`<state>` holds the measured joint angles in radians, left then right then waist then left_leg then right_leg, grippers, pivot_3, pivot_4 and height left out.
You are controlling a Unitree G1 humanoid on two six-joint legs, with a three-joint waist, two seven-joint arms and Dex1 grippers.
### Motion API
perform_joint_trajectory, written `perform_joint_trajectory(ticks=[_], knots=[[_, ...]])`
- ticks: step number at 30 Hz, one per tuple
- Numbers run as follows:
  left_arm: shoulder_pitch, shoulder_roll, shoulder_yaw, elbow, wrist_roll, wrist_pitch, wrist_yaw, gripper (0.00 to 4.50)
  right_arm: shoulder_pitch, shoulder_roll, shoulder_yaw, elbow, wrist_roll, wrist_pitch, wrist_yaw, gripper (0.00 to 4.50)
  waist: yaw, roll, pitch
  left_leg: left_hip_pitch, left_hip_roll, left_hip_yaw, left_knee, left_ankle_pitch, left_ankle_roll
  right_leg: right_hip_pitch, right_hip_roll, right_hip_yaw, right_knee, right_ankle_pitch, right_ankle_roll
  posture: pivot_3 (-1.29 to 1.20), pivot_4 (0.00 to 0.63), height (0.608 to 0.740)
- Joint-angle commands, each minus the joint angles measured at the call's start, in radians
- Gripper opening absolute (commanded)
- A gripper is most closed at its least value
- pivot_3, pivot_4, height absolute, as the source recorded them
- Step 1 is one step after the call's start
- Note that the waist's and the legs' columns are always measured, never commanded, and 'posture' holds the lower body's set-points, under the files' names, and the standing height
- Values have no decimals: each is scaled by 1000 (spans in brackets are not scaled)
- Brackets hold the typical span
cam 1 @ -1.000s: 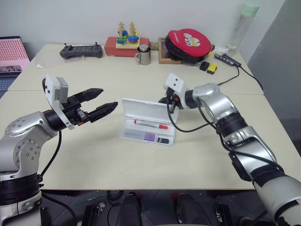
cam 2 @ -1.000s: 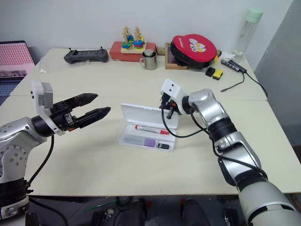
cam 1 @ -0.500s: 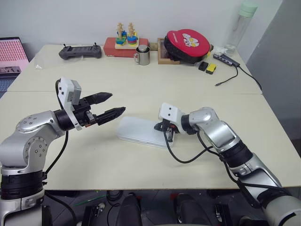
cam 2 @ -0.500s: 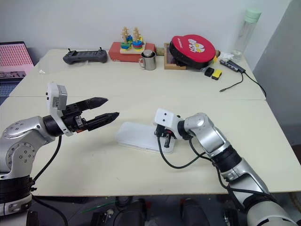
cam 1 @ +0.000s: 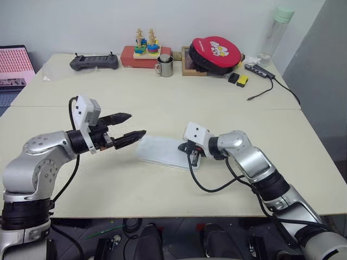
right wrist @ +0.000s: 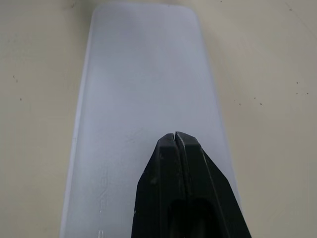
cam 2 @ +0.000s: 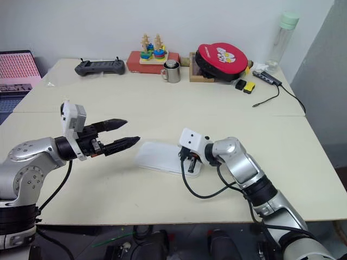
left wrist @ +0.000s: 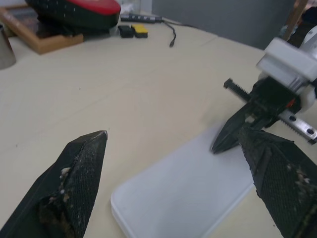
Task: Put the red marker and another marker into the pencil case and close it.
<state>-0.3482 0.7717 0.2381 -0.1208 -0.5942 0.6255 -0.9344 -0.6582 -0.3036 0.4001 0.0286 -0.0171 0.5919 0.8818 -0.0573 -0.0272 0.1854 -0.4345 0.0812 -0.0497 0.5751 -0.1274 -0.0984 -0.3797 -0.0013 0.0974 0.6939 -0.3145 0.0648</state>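
I am pressing my clenched right jaws (cam 2: pixel 189 164) down on the case (cam 2: pixel 158 157), whose lid was standing up a second ago and is now lying flat on the surface (cam 2: pixel 162 103), markers hidden inside. My left jaws (cam 2: pixel 120 134), spread and empty, are sinking toward it; closing looks nearly done.

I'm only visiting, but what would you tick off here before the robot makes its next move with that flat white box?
1. Lid of the flat white plastic pencil case down: ok, lying flat.
2. Markers inside: cannot tell, lid hides them.
3. Lid latched: cannot tell.
4. Right gripper shut, tips on the case's lid at one end: ok.
5. Left gripper open, clear of the case: ok.
6. Cream table bare around the case: ok.
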Motion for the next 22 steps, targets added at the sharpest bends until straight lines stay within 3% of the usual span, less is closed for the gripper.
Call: perform_joint_trajectory(ticks=[1,5,13,19,22], knots=[[-29,-4,20,57,54,-45,67,4500,42,24,-112,-49,104,32,-16,5,0,0,0,0,0,0,0,0,0,0,0,0,0,0,0,0,150,740],[-77,-8,52,250,143,-117,182,4500,68,-12,-353,-111,226,99,-80,795,3,0,0,-1,0,0,0,0,0,-1,0,1,0,0,0,0,150,740],[-60,9,71,400,210,-241,188,4500,153,-136,-559,-81,306,104,-131,2773,6,0,0,-2,0,2,-4,-1,-1,-1,-1,0,-5,0,-1,0,150,740],[-66,22,63,413,222,-248,174,4500,213,-192,-571,-114,322,87,-136,4116,4,0,1,-4,0,2,-4,-2,-2,-1,-1,1,-8,0,-1,0,150,740],[-65,33,58,407,235,-242,170,4500,211,-185,-567,-134,336,77,-150,4495,-1,1,1,-4,0,2,-4,-2,-2,-1,-1,1,-8,0,0,0,150,740]])
